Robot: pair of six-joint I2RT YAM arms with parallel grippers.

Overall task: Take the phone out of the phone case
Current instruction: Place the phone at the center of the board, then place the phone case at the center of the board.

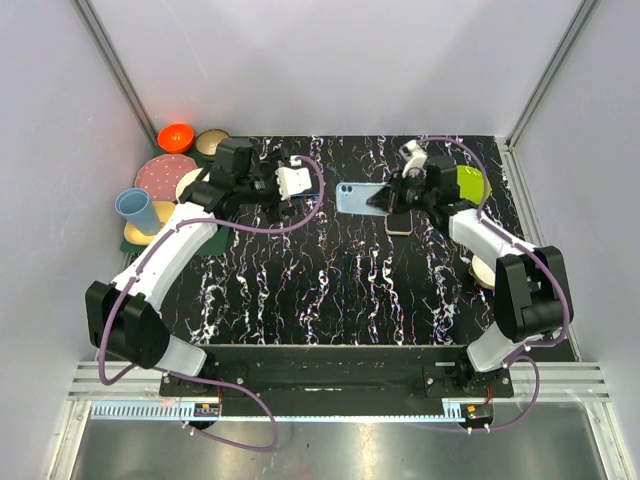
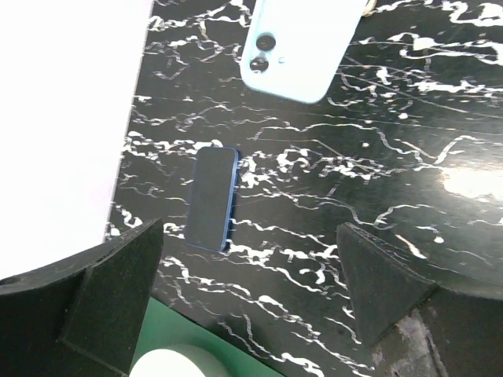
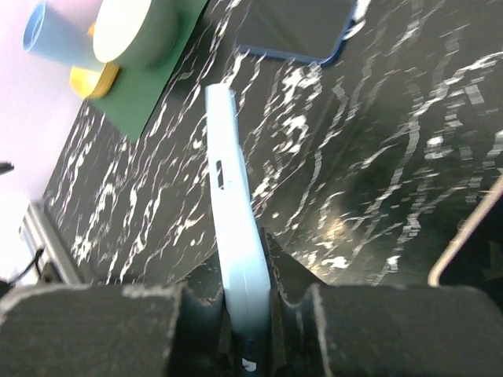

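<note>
My right gripper [image 3: 247,271] is pinching the pale blue case [image 3: 228,173] by its thin edge, near one end. Most of its length sticks out past my fingers. That is my first worry. With so narrow a hold and so much overhang, the case could pivot or slide out if I swing it or bump it.

Seen edge-on the case looks slim enough to be empty, but I can't see inside it.

Just beyond lies the dark phone [image 3: 295,27], flat on the table [image 1: 330,290] and clear of the case. If the case slips, it may land on the phone.

My left gripper [image 2: 251,267] hangs above the phone's other side with fingers spread wide, holding nothing. If it comes down off-centre, one finger could catch the phone's edge and push it across the glossy surface instead of straddling it. My two arms are also close together here, so a careless reach could knock the left fingers against the case.

Farthest off are the green mat [image 3: 149,98] and the blue cup [image 3: 47,35]. A shoved phone could slide into them.
</note>
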